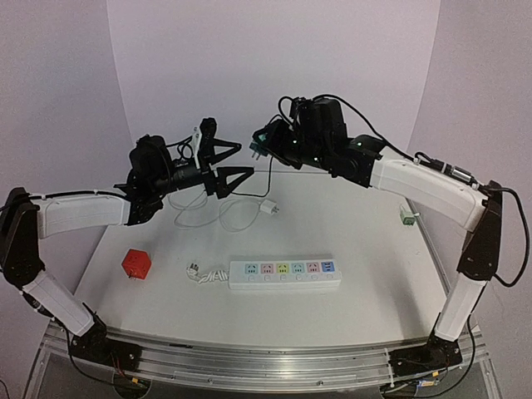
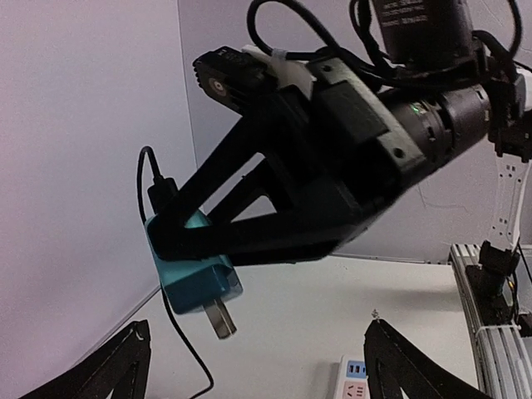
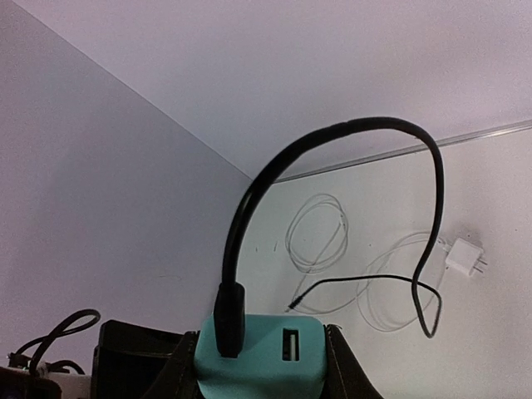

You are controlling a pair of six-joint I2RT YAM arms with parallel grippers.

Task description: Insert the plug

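Right end effector (image 2: pixel 179 237) clamped on the teal plug (image 2: pixel 198 287), raised well above the bench (image 1: pixel 366 224), prongs down, black cable (image 3: pixel 332 133) trailing. Left end effector (image 1: pixel 246 160) spread wide, empty, facing it. Bench carries the power strip (image 1: pixel 284 273), a red cube (image 1: pixel 135 263) and a white charger (image 1: pixel 268 208); pale walls behind.

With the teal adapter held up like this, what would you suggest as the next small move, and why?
Probably bring the teal adapter and the left pincer together, so that the left one can grip it. The right pincer holds the teal adapter high above the table, prongs pointing roughly down, while the strip lies flat below, closer to the near edge, sockets up. The left pincer is open and empty.
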